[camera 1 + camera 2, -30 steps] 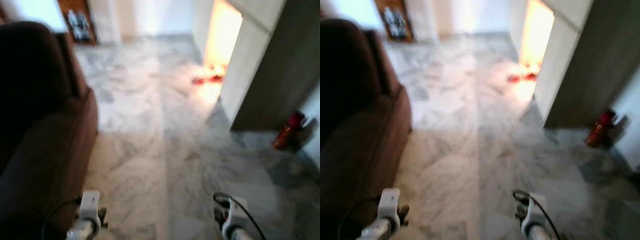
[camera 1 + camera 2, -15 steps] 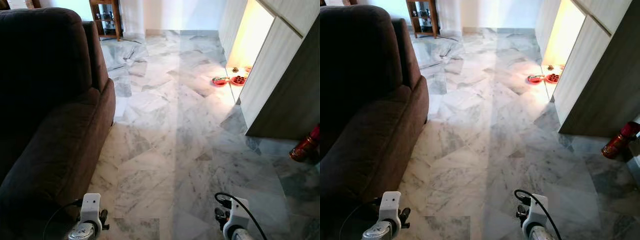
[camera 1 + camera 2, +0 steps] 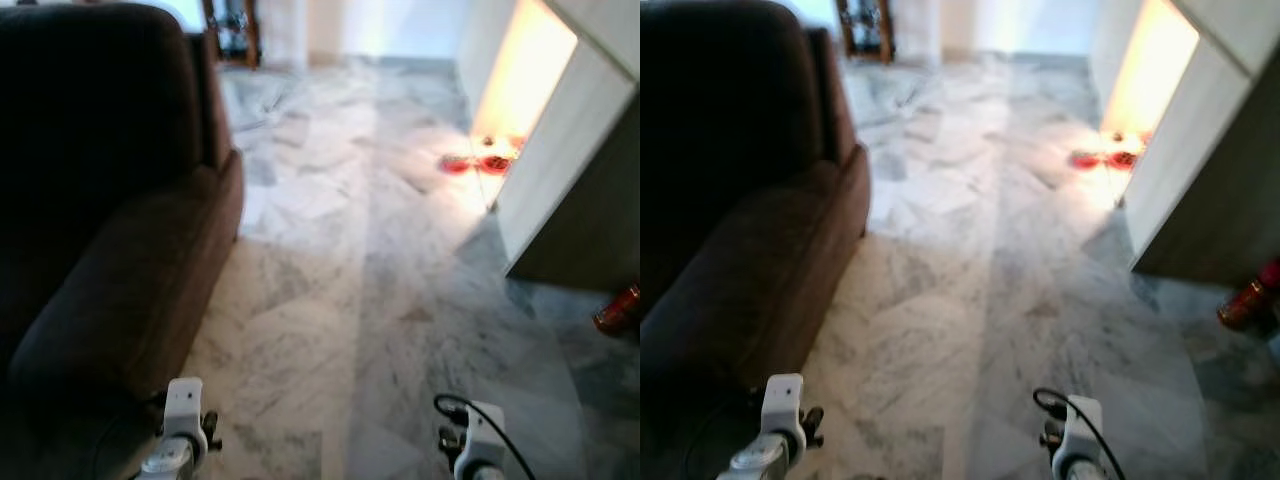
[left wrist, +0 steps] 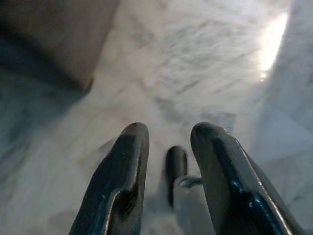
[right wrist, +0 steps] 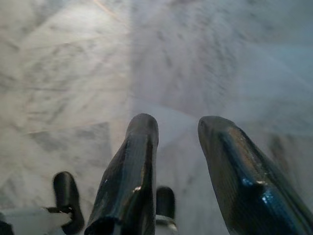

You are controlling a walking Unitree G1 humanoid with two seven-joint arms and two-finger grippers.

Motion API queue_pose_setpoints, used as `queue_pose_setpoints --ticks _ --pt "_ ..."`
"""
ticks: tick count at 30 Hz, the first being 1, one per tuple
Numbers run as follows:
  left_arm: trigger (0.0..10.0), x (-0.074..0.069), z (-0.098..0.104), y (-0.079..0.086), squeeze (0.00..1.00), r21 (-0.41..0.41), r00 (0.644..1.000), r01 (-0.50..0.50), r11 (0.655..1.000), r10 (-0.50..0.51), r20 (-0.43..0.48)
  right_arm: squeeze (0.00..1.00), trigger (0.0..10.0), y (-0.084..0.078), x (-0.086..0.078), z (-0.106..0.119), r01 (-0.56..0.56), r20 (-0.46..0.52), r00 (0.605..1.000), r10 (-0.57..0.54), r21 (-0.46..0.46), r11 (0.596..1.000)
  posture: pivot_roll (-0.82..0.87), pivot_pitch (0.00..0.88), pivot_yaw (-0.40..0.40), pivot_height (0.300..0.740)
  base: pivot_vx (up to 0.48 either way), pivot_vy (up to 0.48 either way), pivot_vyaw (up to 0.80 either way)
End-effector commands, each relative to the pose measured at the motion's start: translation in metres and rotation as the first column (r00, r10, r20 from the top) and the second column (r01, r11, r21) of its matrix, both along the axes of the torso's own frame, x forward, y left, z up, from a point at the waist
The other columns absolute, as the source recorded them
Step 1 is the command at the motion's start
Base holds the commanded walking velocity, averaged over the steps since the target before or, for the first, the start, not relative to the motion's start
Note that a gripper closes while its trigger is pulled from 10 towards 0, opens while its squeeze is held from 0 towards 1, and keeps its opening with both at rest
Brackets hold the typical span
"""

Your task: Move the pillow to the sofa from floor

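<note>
The view has swung and blurred again — the sofa (image 3: 110, 230) now sits larger, nearer the frame's middle, than half a second ago.

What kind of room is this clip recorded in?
Most likely a home living room: a dark brown sofa stands on a marble tile floor, with a wooden shelf at the far wall and a red fire extinguisher by a cabinet.

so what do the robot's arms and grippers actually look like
Each arm ends in a silver-white wrist housing: the left arm and the right arm, which has a thin black cable looping over it. The left gripper and right gripper each have two long, glossy black fingers with rounded tips.
</note>
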State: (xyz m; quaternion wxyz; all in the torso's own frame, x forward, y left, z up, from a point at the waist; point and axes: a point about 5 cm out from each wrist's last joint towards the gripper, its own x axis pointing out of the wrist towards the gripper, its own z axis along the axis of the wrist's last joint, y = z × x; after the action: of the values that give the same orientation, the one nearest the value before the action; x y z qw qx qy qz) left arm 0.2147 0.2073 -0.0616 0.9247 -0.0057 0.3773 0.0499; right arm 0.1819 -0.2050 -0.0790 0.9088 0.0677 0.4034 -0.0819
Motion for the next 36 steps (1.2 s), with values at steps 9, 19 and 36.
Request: queue_pose_setpoints --ticks 9,19,36 --pt "10.0 -0.006 -0.004 0.002 0.0 0.001 0.999 -0.012 1.0 0.012 -0.031 0.0 10.0 0.009 0.0 -0.002 0.001 -0.013 1.0 0.0 0.042 0.999 -0.03 0.051 -0.009 0.74 0.0 0.262 0.0" --pt "10.0 -0.01 -0.007 0.001 0.0 0.002 0.998 -0.015 1.0 0.015 -0.054 0.0 10.0 0.016 -0.001 -0.004 -0.009 -0.031 0.999 0.011 0.067 0.998 -0.04 0.054 -0.001 0.74 0.0 0.291 0.0" --pt "10.0 -0.014 -0.008 0.004 0.0 0.005 0.998 -0.026 1.0 0.026 -0.066 0.0 10.0 0.017 -0.003 -0.005 -0.011 -0.05 0.999 0.014 0.072 0.997 -0.02 0.071 -0.011 0.74 0.0 0.446 0.0"
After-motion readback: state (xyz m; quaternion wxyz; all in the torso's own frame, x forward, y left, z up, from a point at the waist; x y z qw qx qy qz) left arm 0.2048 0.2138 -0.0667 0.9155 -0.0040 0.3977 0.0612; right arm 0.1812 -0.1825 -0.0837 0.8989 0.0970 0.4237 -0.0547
